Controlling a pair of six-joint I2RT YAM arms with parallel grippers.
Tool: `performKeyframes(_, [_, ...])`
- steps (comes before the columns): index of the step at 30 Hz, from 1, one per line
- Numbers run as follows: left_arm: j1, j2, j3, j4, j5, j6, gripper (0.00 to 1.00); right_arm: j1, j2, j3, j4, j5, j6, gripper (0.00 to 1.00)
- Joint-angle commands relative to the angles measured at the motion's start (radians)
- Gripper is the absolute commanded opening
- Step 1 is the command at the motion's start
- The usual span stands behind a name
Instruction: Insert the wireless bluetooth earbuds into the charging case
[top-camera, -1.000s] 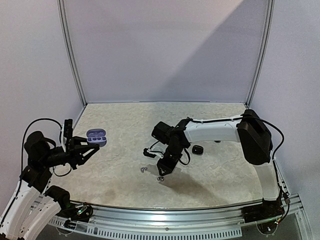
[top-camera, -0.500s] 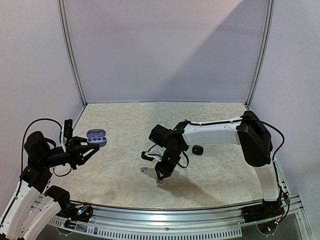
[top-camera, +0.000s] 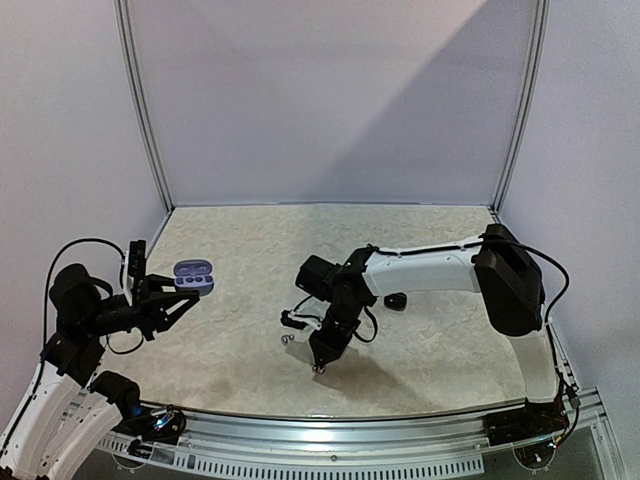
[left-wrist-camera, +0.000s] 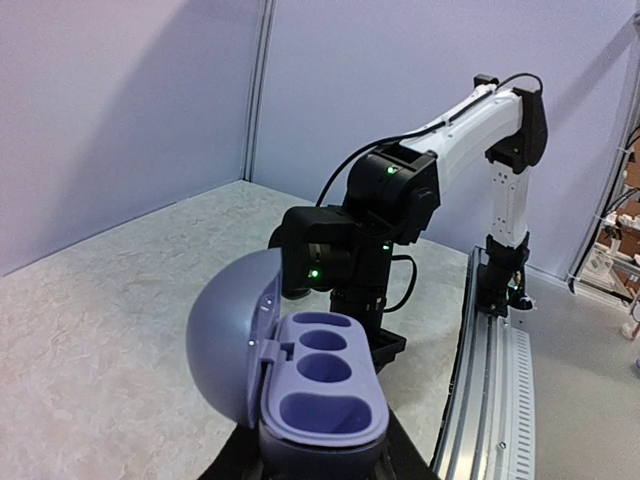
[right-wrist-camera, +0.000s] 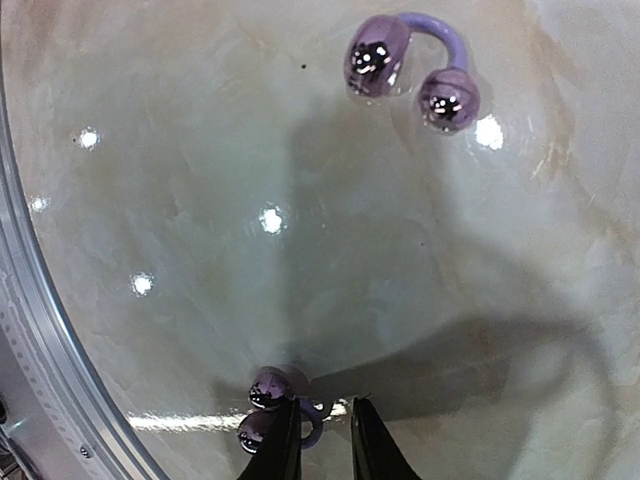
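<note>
My left gripper (top-camera: 178, 291) is shut on the open purple charging case (top-camera: 193, 275) and holds it above the table's left side. In the left wrist view the case (left-wrist-camera: 322, 388) shows its lid swung left and empty wells. Two small purple-silver hooked earbuds lie on the table: one (top-camera: 287, 339) left of my right gripper (top-camera: 322, 354), one (top-camera: 320, 368) just in front of it. In the right wrist view the far earbud (right-wrist-camera: 410, 75) lies at the top. The near earbud (right-wrist-camera: 268, 410) sits against a fingertip of my right gripper (right-wrist-camera: 285, 445), its hook reaching into the narrow gap.
A small black pebble-like object (top-camera: 396, 300) lies behind the right arm. The metal rail (top-camera: 330, 440) runs along the table's near edge, also seen in the right wrist view (right-wrist-camera: 40, 330). Grey walls close off the back and sides.
My right gripper has moved a little toward the near edge, down over the near earbud. The left arm and the case have not moved.
</note>
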Motion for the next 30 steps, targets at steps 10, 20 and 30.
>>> performKeyframes(10, [-0.012,-0.022,-0.017,0.021,0.006,0.012,0.00,0.027,-0.042,-0.013,-0.001,-0.068,0.091,0.21])
performKeyframes(20, [-0.017,-0.031,-0.020,0.019,0.005,0.016,0.00,0.040,-0.039,-0.007,-0.003,-0.084,0.108,0.12])
performKeyframes(30, [-0.020,-0.040,-0.023,0.015,0.008,0.025,0.00,0.049,-0.060,0.000,-0.013,-0.095,0.120,0.00])
